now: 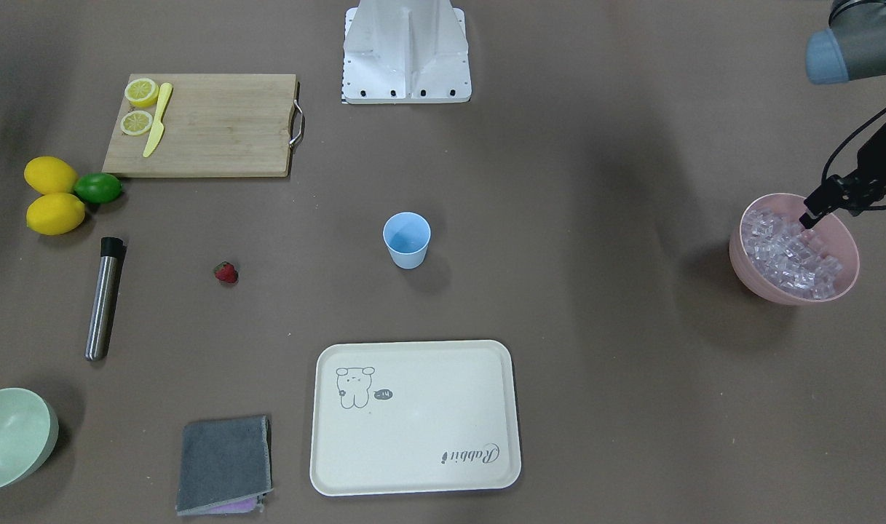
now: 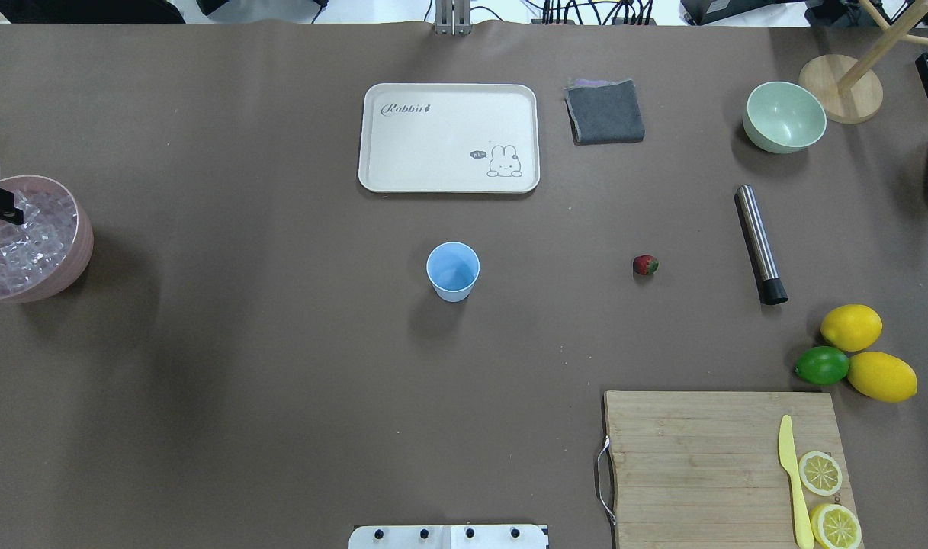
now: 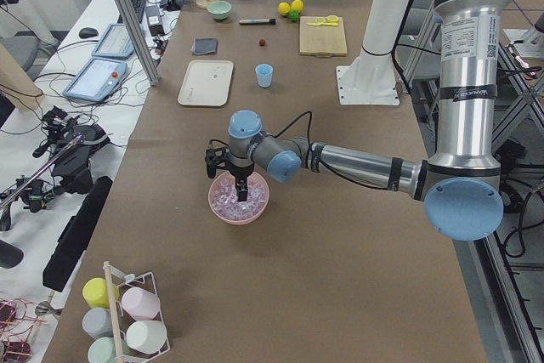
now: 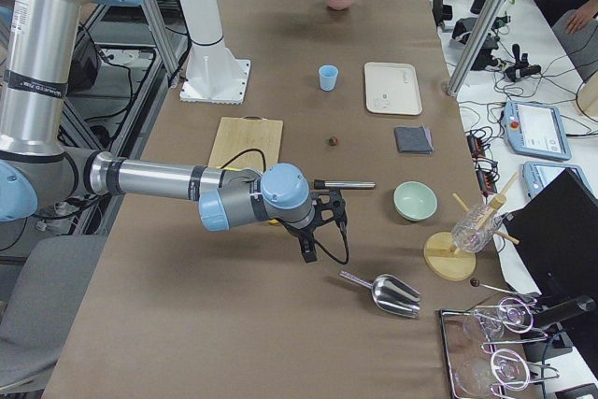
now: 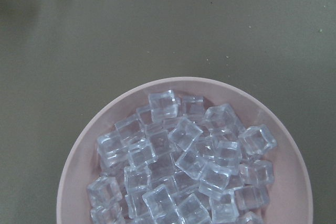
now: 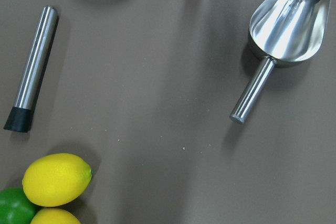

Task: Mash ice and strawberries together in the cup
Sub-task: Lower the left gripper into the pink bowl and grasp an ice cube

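Only exterior right shows right gripper

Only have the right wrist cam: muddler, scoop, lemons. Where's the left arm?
Observer: The left gripper hangs over the pink bowl at the table's far left end, with its tips at the ice. It's open.
Operator: Anything loaded yet?
Observer: No. The cup stands upright and empty mid-table.
Operator: And the other ingredient?
Observer: The strawberry lies on the bare table between the cup and the muddler, touching neither.
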Action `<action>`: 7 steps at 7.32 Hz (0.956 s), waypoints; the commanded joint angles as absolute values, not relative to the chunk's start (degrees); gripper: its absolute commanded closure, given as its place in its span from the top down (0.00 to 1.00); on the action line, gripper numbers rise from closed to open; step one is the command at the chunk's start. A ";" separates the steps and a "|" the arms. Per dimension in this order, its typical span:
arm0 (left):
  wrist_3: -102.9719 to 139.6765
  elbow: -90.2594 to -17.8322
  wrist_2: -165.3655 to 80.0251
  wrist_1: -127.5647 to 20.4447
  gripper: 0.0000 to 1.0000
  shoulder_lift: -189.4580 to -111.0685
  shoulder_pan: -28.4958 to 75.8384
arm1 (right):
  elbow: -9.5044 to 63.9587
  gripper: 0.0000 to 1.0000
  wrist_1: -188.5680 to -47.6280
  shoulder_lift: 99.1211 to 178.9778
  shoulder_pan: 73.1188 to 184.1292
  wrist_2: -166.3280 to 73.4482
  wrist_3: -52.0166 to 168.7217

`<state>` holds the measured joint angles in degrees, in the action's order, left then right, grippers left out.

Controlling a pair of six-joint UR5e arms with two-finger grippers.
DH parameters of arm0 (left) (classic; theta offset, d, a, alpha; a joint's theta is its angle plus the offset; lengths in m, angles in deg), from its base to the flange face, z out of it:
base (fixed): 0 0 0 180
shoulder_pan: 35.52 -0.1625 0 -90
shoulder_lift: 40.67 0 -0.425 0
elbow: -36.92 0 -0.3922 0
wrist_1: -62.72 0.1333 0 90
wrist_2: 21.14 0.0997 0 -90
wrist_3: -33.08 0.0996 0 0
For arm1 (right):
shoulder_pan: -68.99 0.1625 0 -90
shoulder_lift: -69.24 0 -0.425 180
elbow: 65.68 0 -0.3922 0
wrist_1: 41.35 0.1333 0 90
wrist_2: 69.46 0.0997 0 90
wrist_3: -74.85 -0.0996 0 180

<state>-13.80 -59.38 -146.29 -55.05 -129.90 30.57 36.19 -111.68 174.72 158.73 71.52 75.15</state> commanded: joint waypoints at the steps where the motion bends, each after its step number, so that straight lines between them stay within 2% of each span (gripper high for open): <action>1: -12.88 -55.03 -146.21 -57.42 0.95 -133.29 29.17 | 36.19 1.00 -111.75 174.80 158.73 71.60 75.12; 4: -12.88 -50.71 -146.21 -58.04 0.95 -136.03 28.02 | 36.18 1.00 -111.84 174.80 158.73 71.52 74.94; 7: -12.71 -51.67 -143.93 -58.75 0.92 -134.62 27.93 | 36.10 1.00 -112.01 174.80 158.73 71.60 74.94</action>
